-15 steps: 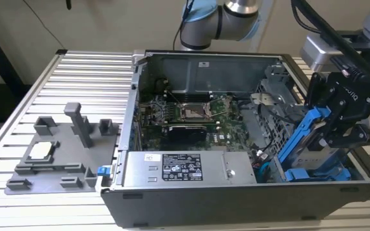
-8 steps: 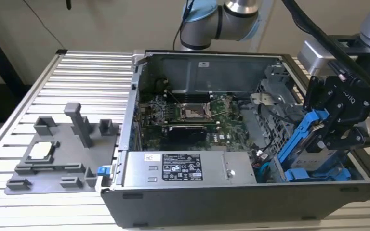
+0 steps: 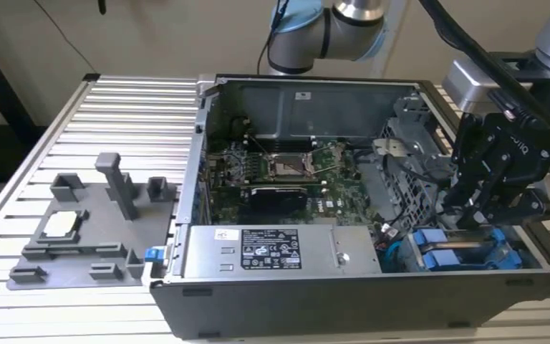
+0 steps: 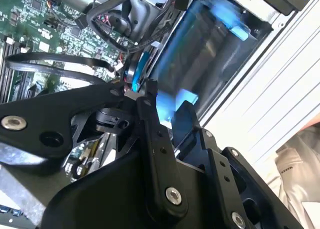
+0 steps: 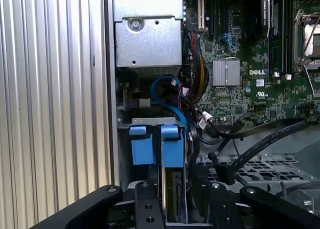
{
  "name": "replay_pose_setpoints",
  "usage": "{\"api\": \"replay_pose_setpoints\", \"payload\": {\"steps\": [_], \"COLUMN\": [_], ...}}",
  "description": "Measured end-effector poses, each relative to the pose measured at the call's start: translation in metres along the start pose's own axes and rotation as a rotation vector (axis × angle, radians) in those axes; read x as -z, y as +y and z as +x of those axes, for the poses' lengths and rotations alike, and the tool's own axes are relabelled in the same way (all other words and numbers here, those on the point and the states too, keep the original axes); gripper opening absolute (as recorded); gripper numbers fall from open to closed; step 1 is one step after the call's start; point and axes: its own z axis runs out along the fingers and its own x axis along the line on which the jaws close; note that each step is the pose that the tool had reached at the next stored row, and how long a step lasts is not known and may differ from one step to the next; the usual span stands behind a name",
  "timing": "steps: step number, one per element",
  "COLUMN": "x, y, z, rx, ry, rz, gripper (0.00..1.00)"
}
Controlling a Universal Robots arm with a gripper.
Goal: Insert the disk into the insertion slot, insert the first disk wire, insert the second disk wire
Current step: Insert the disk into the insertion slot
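While the disk (image 5: pixel 173 148) stands on edge in the insertion slot (image 5: pixel 152 121), its blue carrier tabs showing at the bay's mouth beside the power-supply box (image 3: pixel 256 251), the gripper (image 5: pixel 175 211) hangs close over it. Whether it is clamped on anything cannot be told. A blue cable (image 5: pixel 164 84) and black cables (image 5: pixel 260 139) loop just beside the bay, between it and the motherboard (image 5: pixel 235 49).

Hazards, as judged:
- A cable loop could catch under the gripper's links and be dragged.
- A connector offered at a tilt could jam or bend its contacts.
- A carrier not fully latched could shift under a push.
- A link could strike the sheet-metal wall of the case (image 3: pixel 198 179), which sits on the slatted surface (image 3: pixel 112 107).
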Motion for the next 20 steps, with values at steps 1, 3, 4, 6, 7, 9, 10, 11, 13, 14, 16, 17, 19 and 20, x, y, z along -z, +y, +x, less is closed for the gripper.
{"api": "replay_pose_setpoints", "payload": {"steps": [1,3,4,6,7,9,10,11,13,14,16,17,19,20], "x": [0.0,0.0,0.0,0.0004,0.0014,0.0047,0.0057,0.0059,0.0061,0.0061,0.0062,0.0062,0.0062,0.0063], "y": [0.0,0.0001,0.0001,0.0001,0.0001,0.0001,0.0001,-0.0004,-0.0032,-0.0056,-0.0112,-0.0142,-0.0202,-0.0238], "z": [0.0,0.0,0.0,0.0001,0.0,0.0001,0.0001,0.0,-0.0001,-0.0002,-0.0004,-0.0005,-0.0007,-0.0008], "rx": [0.0,0.0,0.0,0.0,0.0,0.0,0.0,0.0,0.0,0.0,0.0,0.001,0.001,0.002], "ry": [0.0,-0.0001,-0.0001,0.0,0.0001,0.0001,-0.0001,-0.0001,0.0,0.0001,0.0002,0.0001,0.0002,0.0003], "rz": [0.0,0.0,0.0,0.0001,0.0,0.0,0.0,0.0,0.0,-0.0004,-0.0017,-0.0024,-0.0041,-0.0051], "gripper": [0.4,0.4,0.4,0.4,0.4,0.4,0.4,0.4,0.4,0.4,0.4,0.4,0.4,0.4]}}
